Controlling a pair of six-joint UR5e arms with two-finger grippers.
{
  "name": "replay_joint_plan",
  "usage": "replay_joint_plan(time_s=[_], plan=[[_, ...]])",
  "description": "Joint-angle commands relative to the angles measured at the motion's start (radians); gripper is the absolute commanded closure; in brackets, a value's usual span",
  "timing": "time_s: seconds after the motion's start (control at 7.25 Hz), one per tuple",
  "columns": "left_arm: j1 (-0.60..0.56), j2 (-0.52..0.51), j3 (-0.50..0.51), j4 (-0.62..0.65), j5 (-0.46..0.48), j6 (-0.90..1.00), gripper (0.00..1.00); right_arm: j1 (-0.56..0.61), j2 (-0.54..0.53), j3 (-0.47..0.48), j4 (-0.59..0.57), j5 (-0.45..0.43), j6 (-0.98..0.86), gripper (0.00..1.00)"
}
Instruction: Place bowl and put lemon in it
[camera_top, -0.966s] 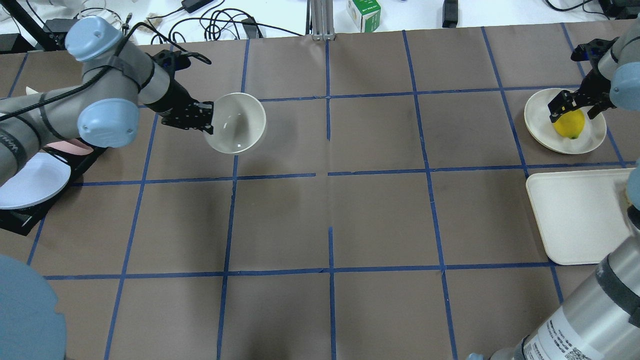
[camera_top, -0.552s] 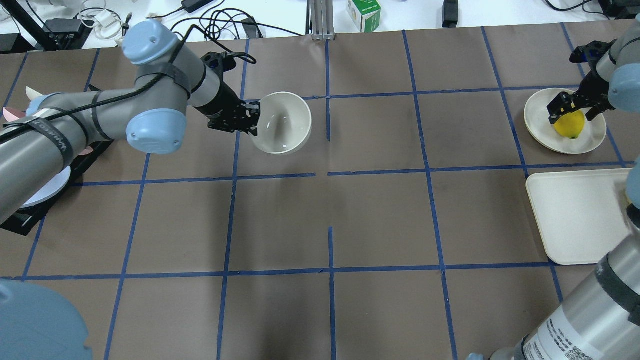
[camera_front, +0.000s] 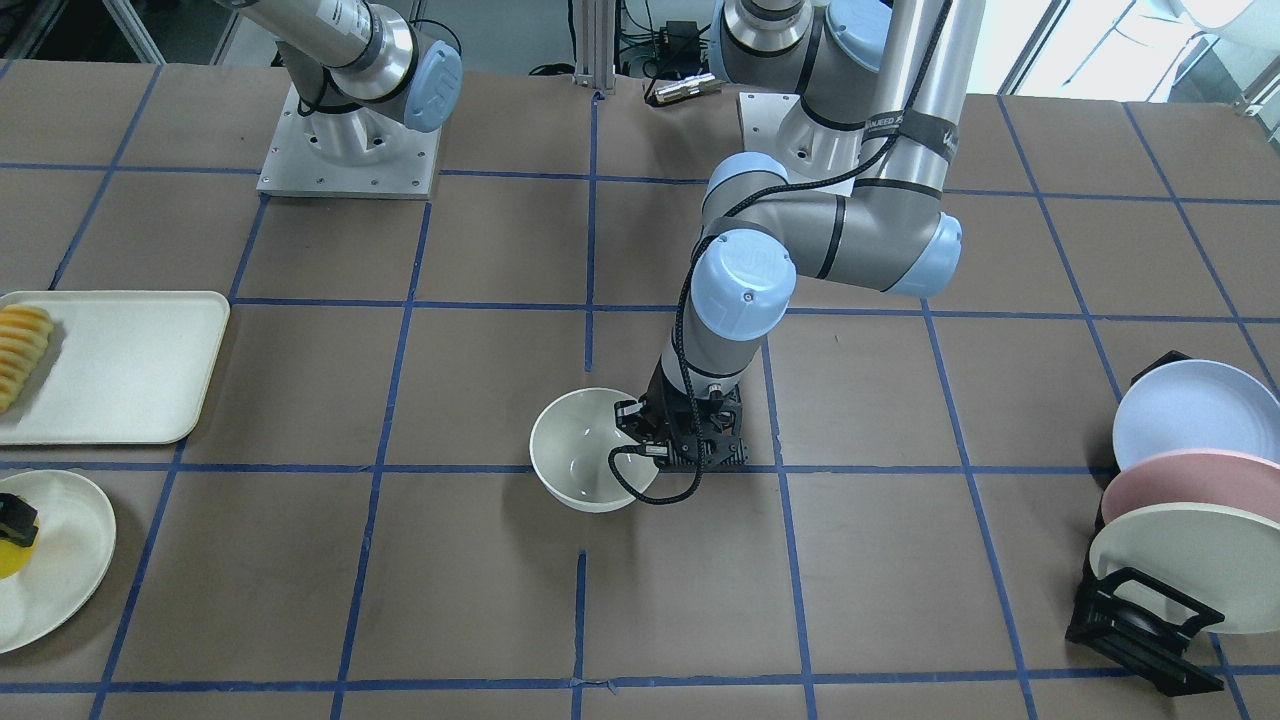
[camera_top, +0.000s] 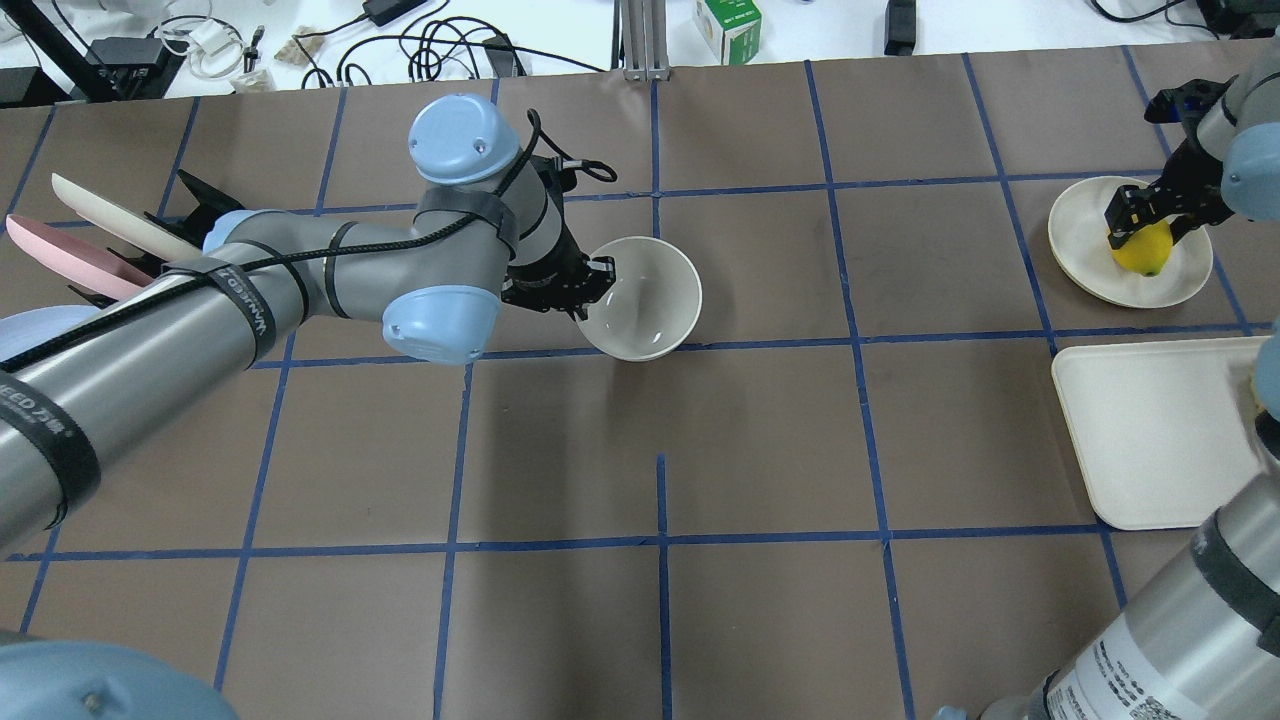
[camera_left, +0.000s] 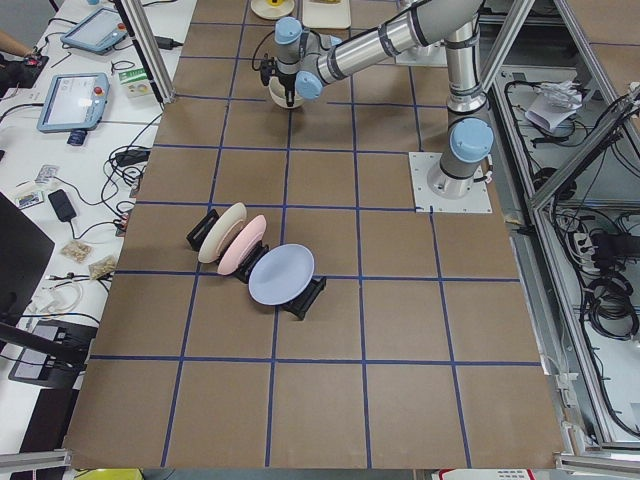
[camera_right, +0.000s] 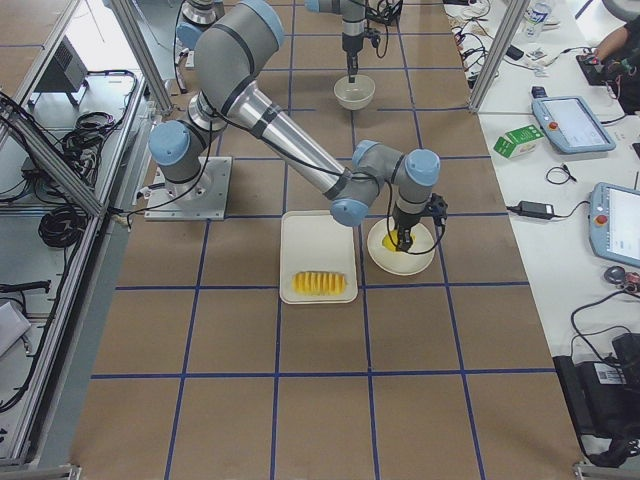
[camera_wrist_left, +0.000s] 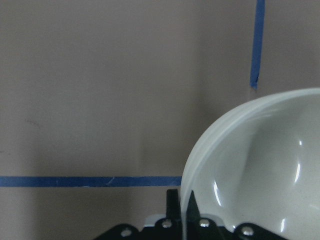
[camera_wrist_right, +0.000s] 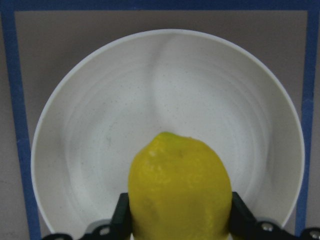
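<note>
Left gripper (camera_top: 596, 284): closed on the bowl's near rim, one finger inside the wall and one outside, as the left wrist view shows.
Bowl (camera_top: 648, 308): near the middle of the table (camera_top: 760, 440), mouth up and empty. It is round, so it has no long axis. Whether its base touches the paper cannot be told.
Right gripper (camera_top: 1149, 222): fingers pressed against both flanks of the lemon, clamped on it.
Lemon (camera_wrist_right: 180, 192): low over or resting on the cream plate (camera_top: 1085, 255) at the robot's far right, well apart from the bowl. Its long axis appears to lie flat, crosswise to the closing line of the fingers, with one end toward the plate's centre.
Surroundings: a cream tray (camera_top: 1150, 440) just beside the plate holds sliced yellow food (camera_front: 20, 345). A black rack (camera_front: 1135, 615) of upright plates stands at the robot's left.
Progress: the bowl is brought to its spot but not released, and the lemon is grasped but not lifted clear.
Remaining, by judgement: free the bowl, carry the lemon across, and drop it in.
</note>
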Motion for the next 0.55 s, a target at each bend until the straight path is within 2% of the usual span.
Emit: replay_joint_plan(time_s=[0.0, 0.14, 0.41], plan=[[-0.002, -0.009, -0.018, 0.012, -0.038, -0.005, 0.52, 0.012, -0.080, -0.003, 0.088, 0.007, 0.027, 1.00], [0.005, -0.002, 0.000, 0.021, -0.065, -0.011, 0.01, 0.026, -0.117, -0.003, 0.138, 0.013, 0.075, 1.00], [0.066, 0.027, 0.026, 0.010, -0.072, 0.009, 0.00, 0.113, -0.186, -0.008, 0.218, 0.055, 0.174, 1.00]])
